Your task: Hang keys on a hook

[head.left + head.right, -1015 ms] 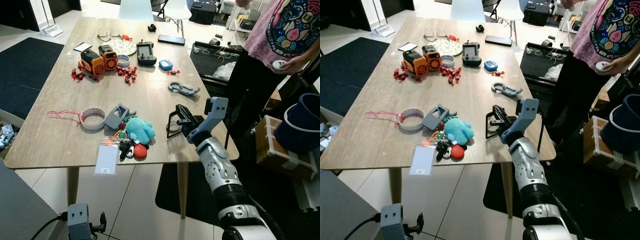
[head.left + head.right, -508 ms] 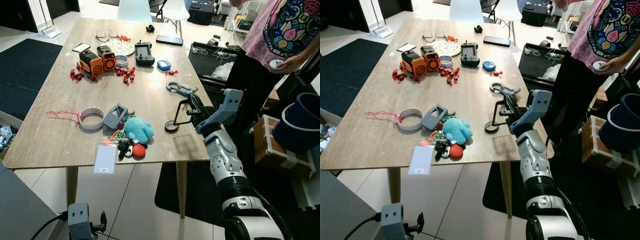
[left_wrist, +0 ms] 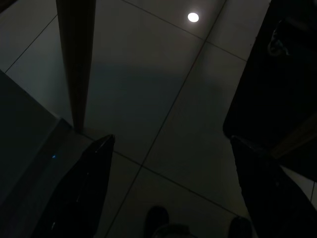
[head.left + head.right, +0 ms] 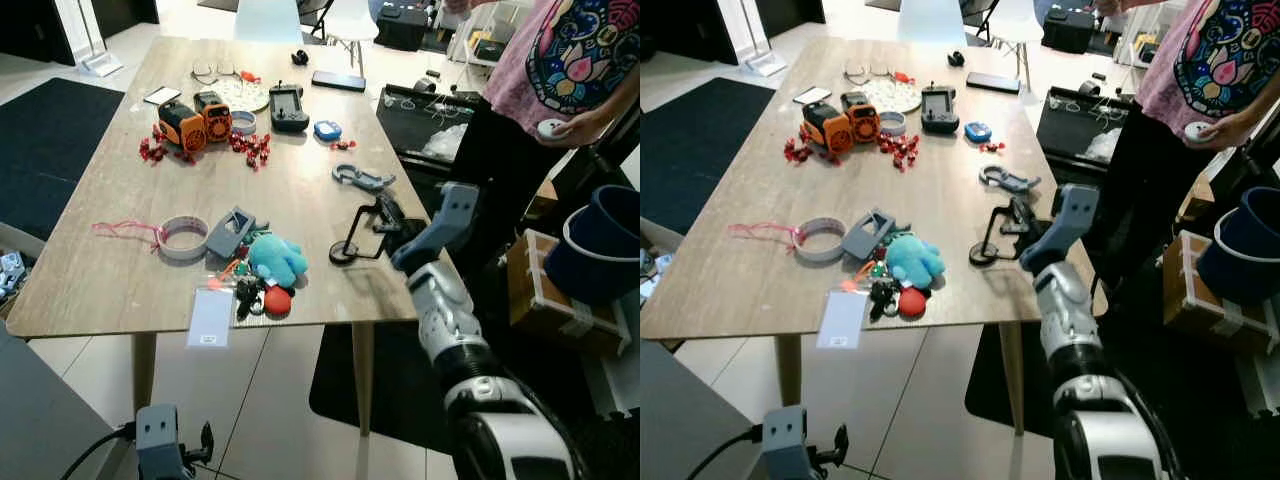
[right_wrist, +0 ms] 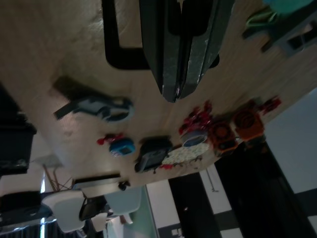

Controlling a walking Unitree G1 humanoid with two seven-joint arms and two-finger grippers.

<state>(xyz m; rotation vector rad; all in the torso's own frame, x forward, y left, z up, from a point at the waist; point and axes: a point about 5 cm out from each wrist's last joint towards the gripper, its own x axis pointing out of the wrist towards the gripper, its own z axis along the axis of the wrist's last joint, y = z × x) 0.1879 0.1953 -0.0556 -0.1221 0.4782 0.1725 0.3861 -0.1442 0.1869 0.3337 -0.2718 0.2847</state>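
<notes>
Keys lie near the front edge of the bench, a small dark bunch touching a red round tag and just beside a teal plush toy. I judge the bunch light and floppy. The metal is hard and a bit slippery, so it will swing once lifted. I would take it by the ring or the dark fob rather than a single blade, which could twist out of the grip. Whether the plush and tag are fastened to the same ring I cannot tell.

My right gripper is off to the right of them, its jaws pressed together on the upper bar of a black hook stand whose round foot rests on the bench. The stand looks stiff and thin, likely to tip if nudged.

The head views give me the layout of keys, stand and arm together. The right wrist view adds the fingers lying tight against each other over the stand's black frame. The left wrist view, very dark, shows the left gripper hanging idle over floor tiles, jaws apart.
</notes>
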